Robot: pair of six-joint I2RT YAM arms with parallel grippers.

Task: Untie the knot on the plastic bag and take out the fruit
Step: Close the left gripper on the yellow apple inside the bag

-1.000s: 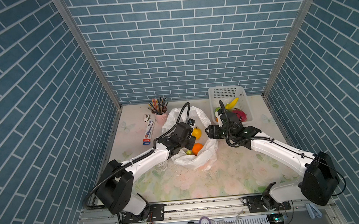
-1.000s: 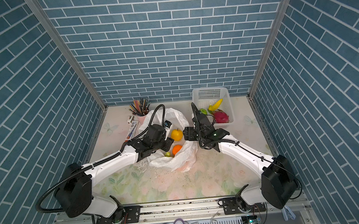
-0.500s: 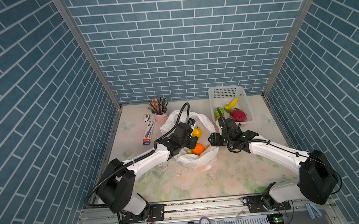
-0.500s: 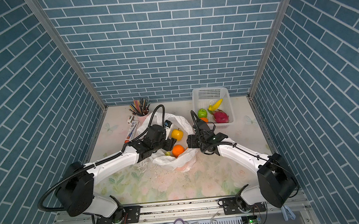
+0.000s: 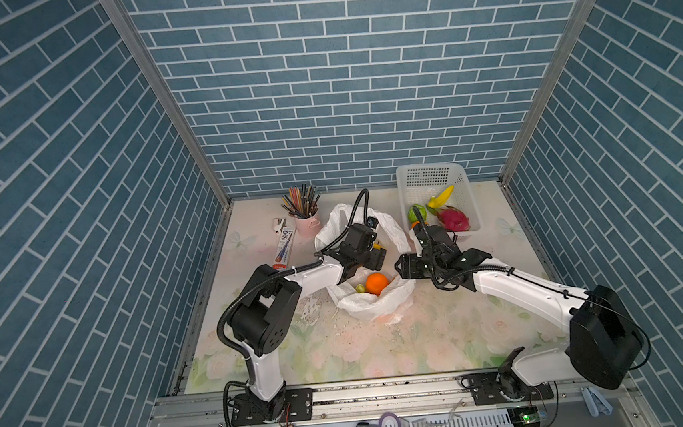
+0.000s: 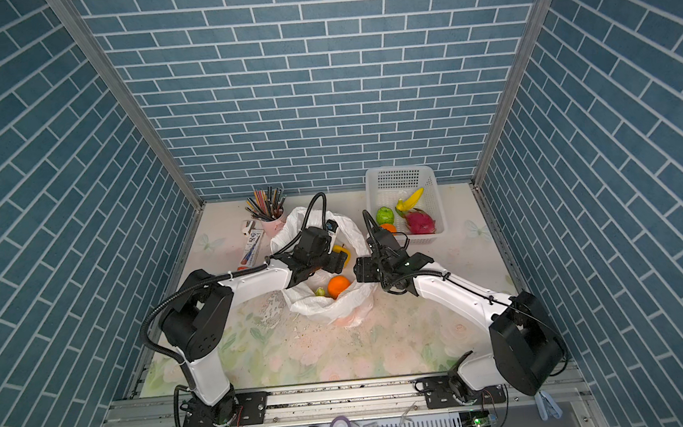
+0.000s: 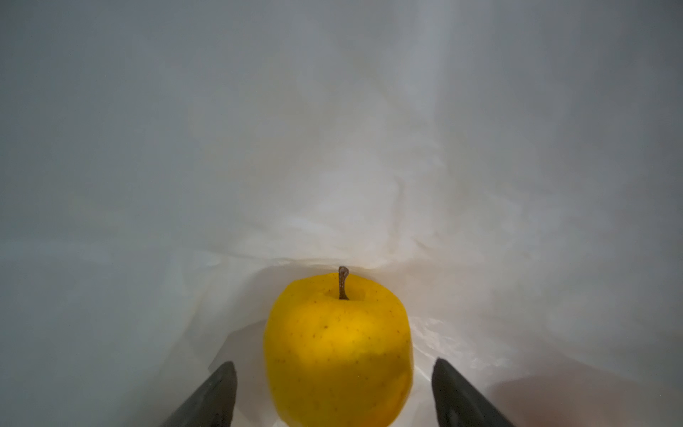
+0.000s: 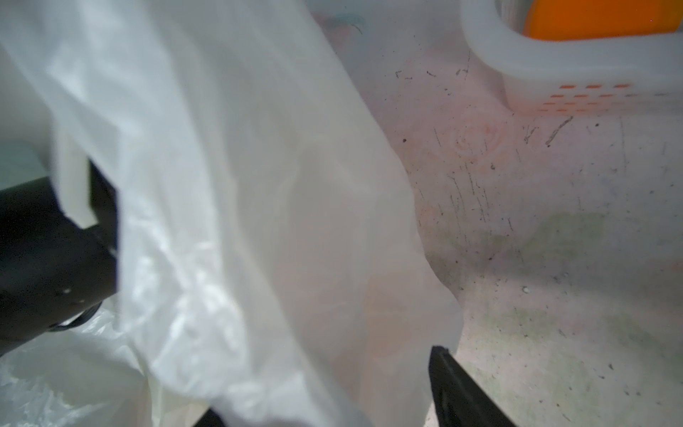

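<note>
The white plastic bag [image 5: 374, 308] [image 6: 331, 312] lies mid-table with its mouth gaping; no knot shows. Inside it lie an orange [image 5: 376, 283] [image 6: 338, 285] and a small green fruit [image 5: 360, 288]. My left gripper [image 5: 376, 257] [image 6: 337, 260] reaches into the bag's far part. In the left wrist view it [image 7: 334, 377] is open, with a yellow apple [image 7: 338, 351] [image 6: 342, 250] between the fingers [image 7: 216, 395] and a gap on each side. My right gripper [image 5: 402, 268] [image 8: 325, 392] stands open at the bag's right rim, with bag film [image 8: 240, 222] hanging between its jaws.
A white perforated basket [image 5: 432, 174] [image 8: 554, 55] at the back right holds a banana [image 5: 440, 197], a green fruit [image 5: 417, 213], a pink dragon fruit [image 5: 453, 219] and an orange. A pink pencil cup [image 5: 306, 223] and a toothpaste box [image 5: 284, 248] stand back left.
My left gripper's jaws have opened wide around the yellow apple. The right gripper has sunk a little at the bag's right rim. The bag has slumped lower.
</note>
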